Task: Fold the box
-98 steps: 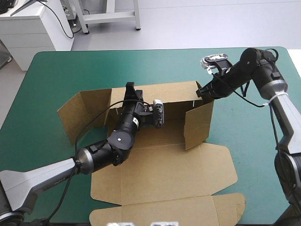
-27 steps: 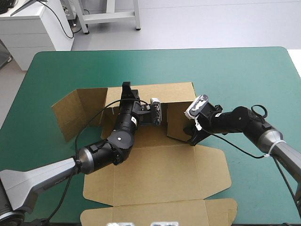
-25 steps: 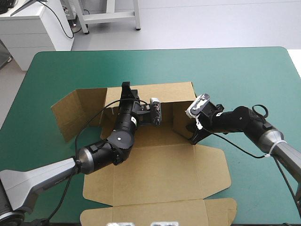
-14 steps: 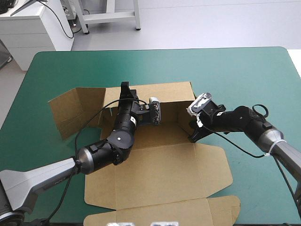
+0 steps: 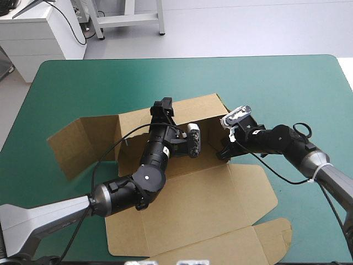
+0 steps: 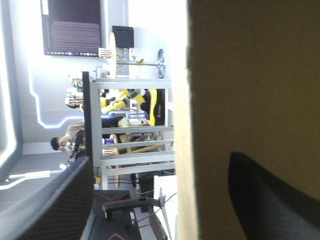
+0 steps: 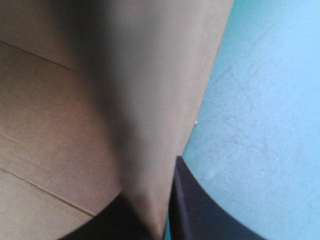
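Fingers (image 7: pixel 200 215) of the right gripper (image 7: pixel 167 200) are pinched on a side wall of the box (image 5: pixel 193 193), set on the desk (image 5: pixel 83 83), while the left gripper (image 6: pixel 160 160) is spread astride the back wall, which may be creased if tugged unevenly.

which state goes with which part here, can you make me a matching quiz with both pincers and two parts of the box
Things:
1 left pincer
2 right pincer
3 lid panel
4 left side flap

States:
a lying flat, nearest the robot
b shut on the box's right wall
c open, astride the back wall
d splayed outward, toward the left edge of the table

Pairs: 1-c; 2-b; 3-a; 4-d
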Motion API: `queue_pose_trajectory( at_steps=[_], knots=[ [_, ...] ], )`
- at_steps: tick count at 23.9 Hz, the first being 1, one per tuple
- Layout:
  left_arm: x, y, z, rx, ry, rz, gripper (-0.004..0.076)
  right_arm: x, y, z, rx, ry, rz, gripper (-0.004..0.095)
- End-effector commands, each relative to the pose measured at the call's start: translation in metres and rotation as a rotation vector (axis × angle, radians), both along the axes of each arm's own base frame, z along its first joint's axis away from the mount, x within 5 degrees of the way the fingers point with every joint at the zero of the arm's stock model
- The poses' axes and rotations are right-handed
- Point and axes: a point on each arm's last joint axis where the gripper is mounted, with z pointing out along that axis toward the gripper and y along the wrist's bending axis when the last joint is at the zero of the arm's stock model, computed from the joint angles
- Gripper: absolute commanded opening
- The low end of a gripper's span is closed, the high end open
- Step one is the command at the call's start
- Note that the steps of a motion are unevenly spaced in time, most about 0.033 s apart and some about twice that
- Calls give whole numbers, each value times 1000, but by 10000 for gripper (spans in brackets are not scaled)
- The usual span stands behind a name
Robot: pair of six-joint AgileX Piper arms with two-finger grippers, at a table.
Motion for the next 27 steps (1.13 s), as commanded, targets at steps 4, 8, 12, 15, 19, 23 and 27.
queue_pose_trajectory(
  at_steps=[4,8,12,15,19,23,27],
  knots=[
    [-26,-4,37,-68,-141,-24,570,2,-2,12,14,-34,-63,-19],
    [-54,-9,53,-117,-172,-86,570,7,-7,13,8,-59,-148,-19],
    [-77,-13,62,-137,-197,-130,529,9,-9,14,11,-69,-176,-19],
    [-85,-17,63,-86,-217,-163,323,10,-9,14,13,-81,-182,-19],
    [-86,-23,75,-100,-150,-209,20,10,-10,16,18,-91,-189,-19],
    [-91,-31,101,-112,6,-295,21,7,-11,24,24,-126,-192,-19],
    [-86,-26,135,-204,71,-281,21,4,-13,33,35,-162,-198,-19]
  ],
)
